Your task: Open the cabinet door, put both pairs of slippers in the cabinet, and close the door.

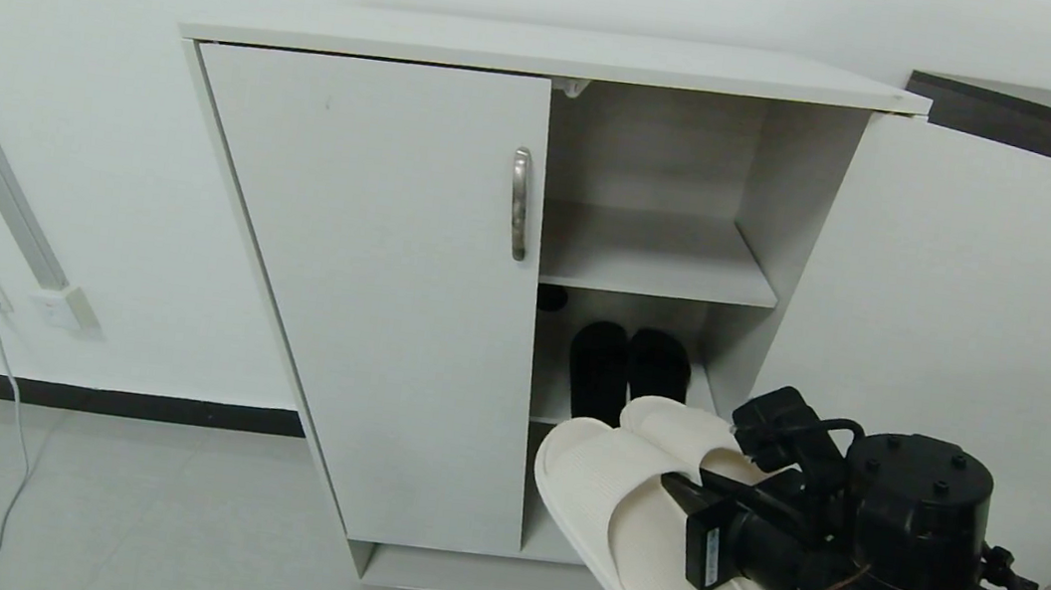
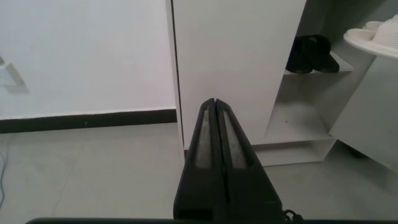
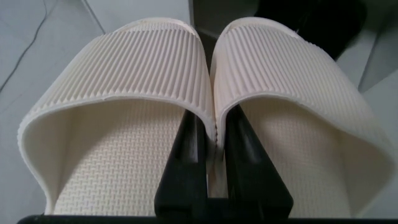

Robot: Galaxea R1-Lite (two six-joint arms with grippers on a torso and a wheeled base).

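A white cabinet (image 1: 555,53) stands against the wall, its right door (image 1: 972,330) swung open and its left door (image 1: 366,286) closed. A pair of black slippers (image 1: 626,373) lies on the middle shelf inside, the same black slippers (image 2: 314,53) also showing in the left wrist view. My right gripper (image 3: 211,134) is shut on the inner edges of a pair of white slippers (image 1: 649,511), held side by side in the air just in front of the open compartment. My left gripper (image 2: 215,109) is shut with nothing in it, low above the floor in front of the closed door.
The upper shelf (image 1: 656,256) holds nothing. A bottom compartment (image 2: 292,121) sits below the black slippers. A metal handle (image 1: 519,202) is on the closed door. A cable (image 1: 16,443) hangs from a wall socket at the left. Grey floor tiles (image 1: 109,505) spread out before the cabinet.
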